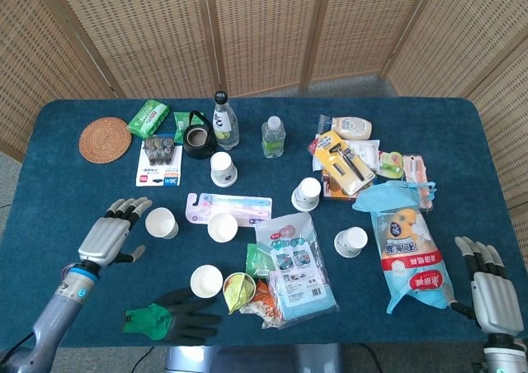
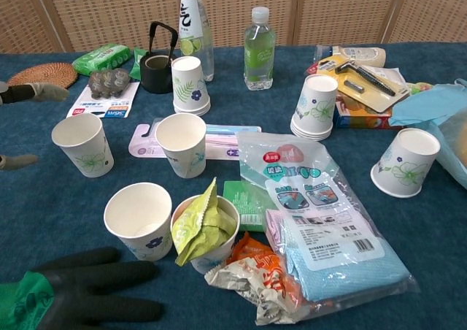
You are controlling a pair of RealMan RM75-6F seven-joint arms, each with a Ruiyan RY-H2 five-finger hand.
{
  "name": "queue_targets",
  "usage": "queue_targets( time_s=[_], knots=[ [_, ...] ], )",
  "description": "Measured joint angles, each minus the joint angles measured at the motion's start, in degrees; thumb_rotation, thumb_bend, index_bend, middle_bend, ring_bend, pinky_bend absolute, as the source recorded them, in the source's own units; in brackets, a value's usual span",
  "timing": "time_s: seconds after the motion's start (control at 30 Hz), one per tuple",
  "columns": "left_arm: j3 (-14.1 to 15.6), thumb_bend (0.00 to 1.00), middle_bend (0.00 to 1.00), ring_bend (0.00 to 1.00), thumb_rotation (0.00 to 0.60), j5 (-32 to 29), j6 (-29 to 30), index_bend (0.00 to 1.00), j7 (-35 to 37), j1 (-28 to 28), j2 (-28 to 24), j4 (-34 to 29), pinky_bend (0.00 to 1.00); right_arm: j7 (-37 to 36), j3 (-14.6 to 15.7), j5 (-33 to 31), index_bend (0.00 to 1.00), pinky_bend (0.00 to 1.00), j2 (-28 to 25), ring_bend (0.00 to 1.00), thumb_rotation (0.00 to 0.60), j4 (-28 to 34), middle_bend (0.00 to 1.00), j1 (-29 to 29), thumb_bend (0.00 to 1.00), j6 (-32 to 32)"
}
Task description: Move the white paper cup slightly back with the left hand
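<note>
A white paper cup [image 1: 161, 222] with a faint flower print stands upright and empty on the blue table, left of centre; the chest view shows the same cup [image 2: 82, 144]. My left hand [image 1: 108, 238] hovers just to its left, fingers spread and holding nothing, a small gap from the cup. In the chest view only its fingertips [image 2: 33, 92] and thumb tip poke in at the left edge. My right hand [image 1: 492, 285] hovers open at the table's front right corner, far from the cup.
Several other paper cups stand nearby, the closest a cup [image 1: 222, 226] to the right and a cup [image 1: 205, 280] in front. Behind the target lies a battery card, and to its right a toothbrush pack [image 1: 231, 205]. A black and green glove [image 1: 172, 317] lies near the front edge.
</note>
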State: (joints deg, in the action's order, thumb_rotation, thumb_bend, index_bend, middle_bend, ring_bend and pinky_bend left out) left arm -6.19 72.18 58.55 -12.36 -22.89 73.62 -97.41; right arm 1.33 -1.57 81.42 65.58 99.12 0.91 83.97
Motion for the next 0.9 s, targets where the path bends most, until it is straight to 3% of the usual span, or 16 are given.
queue_targets(
  time_s=[0.23, 0.53, 0.9],
  knots=[
    [-0.9, 0.38, 0.16, 0.18, 0.6, -1.1, -1.7, 0.04, 1.5, -2.5, 3.8, 4.1, 0.1, 0.9, 0.0, -1.0, 0.0, 0.0, -0.3, 0.0, 0.6, 0.9, 0.04, 0.3, 0.42, -0.2],
    [-1.6, 0.38, 0.23, 0.33, 0.6, -2.3, -3.4, 0.16, 2.9, -5.4, 8.3, 8.2, 0.21, 1.8, 0.1, -1.5, 0.0, 0.0, -1.0, 0.0, 0.6, 2.1, 0.04, 0.9, 0.42, 0.3],
    [-1.7, 0.4, 0.29, 0.4, 0.6, -2.4, -2.5, 0.21, 4.8, -6.1, 8.9, 9.1, 0.33, 1.6, 0.2, -1.5, 0.0, 0.0, -1.2, 0.0, 0.6, 2.3, 0.04, 1.3, 0.42, 0.5]
  ],
)
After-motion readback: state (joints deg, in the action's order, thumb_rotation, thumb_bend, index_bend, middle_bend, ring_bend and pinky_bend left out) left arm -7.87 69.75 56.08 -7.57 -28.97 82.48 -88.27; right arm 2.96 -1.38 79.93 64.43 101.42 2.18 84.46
